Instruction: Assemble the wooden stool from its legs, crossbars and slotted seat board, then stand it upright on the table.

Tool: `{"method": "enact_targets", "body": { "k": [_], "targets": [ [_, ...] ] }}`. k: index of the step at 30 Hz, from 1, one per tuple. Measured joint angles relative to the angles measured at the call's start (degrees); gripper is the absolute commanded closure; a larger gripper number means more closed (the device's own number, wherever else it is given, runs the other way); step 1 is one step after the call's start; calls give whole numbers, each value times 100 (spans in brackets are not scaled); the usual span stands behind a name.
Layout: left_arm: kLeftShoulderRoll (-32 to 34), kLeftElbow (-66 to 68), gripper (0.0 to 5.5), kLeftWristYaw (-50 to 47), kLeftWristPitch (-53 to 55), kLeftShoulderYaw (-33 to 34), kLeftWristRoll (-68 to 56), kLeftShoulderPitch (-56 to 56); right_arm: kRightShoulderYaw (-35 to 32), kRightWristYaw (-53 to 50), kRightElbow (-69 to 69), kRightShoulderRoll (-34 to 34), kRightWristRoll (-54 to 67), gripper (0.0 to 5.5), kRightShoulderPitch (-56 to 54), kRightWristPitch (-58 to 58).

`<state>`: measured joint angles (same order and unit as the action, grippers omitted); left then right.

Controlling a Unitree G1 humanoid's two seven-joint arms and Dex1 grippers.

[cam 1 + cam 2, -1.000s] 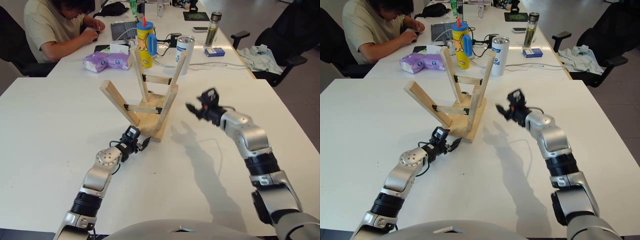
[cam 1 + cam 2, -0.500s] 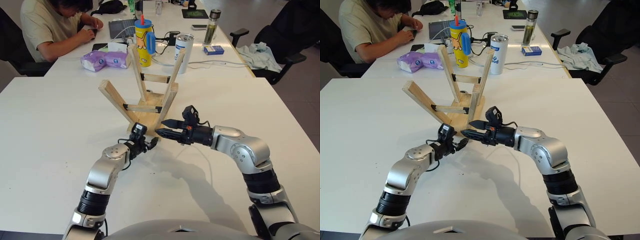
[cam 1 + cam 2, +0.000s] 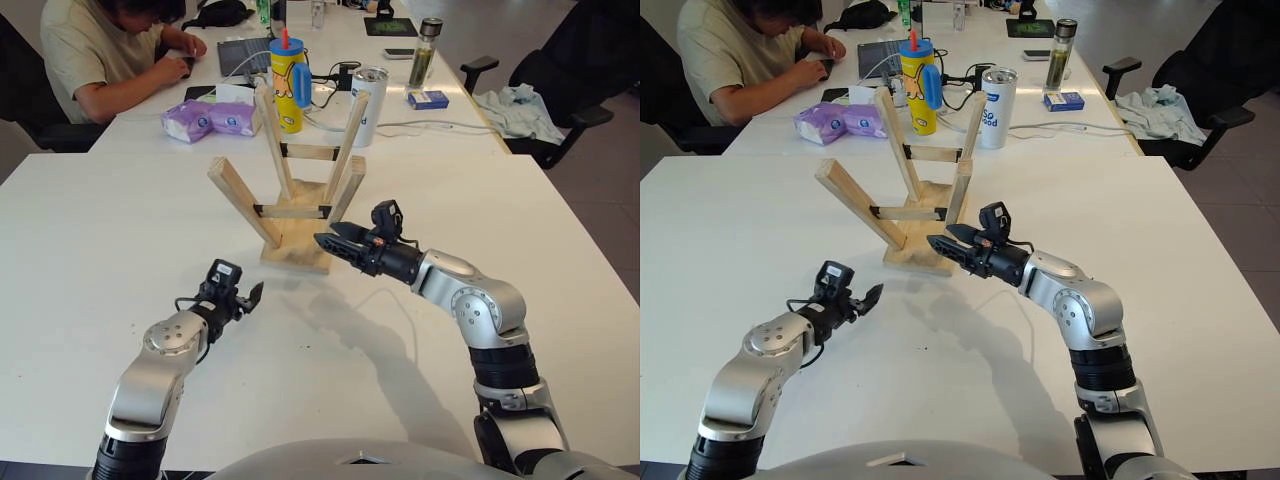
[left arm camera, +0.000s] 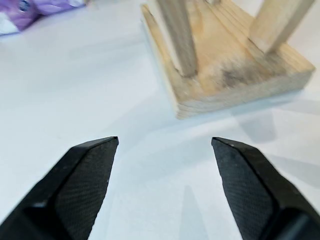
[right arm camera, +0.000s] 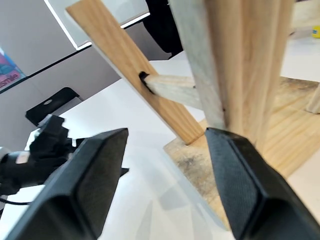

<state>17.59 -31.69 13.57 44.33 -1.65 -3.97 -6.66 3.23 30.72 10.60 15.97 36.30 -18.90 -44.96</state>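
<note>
Four legs (image 3: 238,196), two crossbars (image 3: 291,211), one seat board (image 3: 297,258), joined.

The stool (image 3: 300,215) is pale, honey-coloured wood. Its seat board (image 4: 235,65) shows fine parallel grain lines and a greyish-brown smudge near one leg. Small dark marks sit where the crossbars (image 3: 293,211) meet the legs. The left tool (image 4: 165,142) and the right tool (image 5: 166,131) are matt black, their pads finely stippled. The bench (image 3: 100,250) is plain white. Farther back stand a yellow cup (image 3: 289,85) with a blue handle and red straw, purple patterned packs (image 3: 212,120), a white tumbler (image 3: 371,95) and a blue box (image 3: 428,100).
</note>
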Motion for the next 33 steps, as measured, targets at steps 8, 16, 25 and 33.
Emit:
{"method": "enact_targets", "body": {
  "k": [8,16,25,33],
  "targets": [
    [-558,-94,199,-973,-808,772,102,590,15,-326,192,302,-577,263,516,84],
    [-631,709,199,-1382,-1274,1060,236,1646,-867,-2719,362,-254,-1936,263,426,951],
    [-605,961,199,-1357,-1456,483,643,1948,121,-2888,647,-1057,-2238,263,-119,1132],
    [-664,1282,199,-1231,-987,135,883,2026,863,-2364,240,-896,-2630,263,-174,501]
  ]
}}
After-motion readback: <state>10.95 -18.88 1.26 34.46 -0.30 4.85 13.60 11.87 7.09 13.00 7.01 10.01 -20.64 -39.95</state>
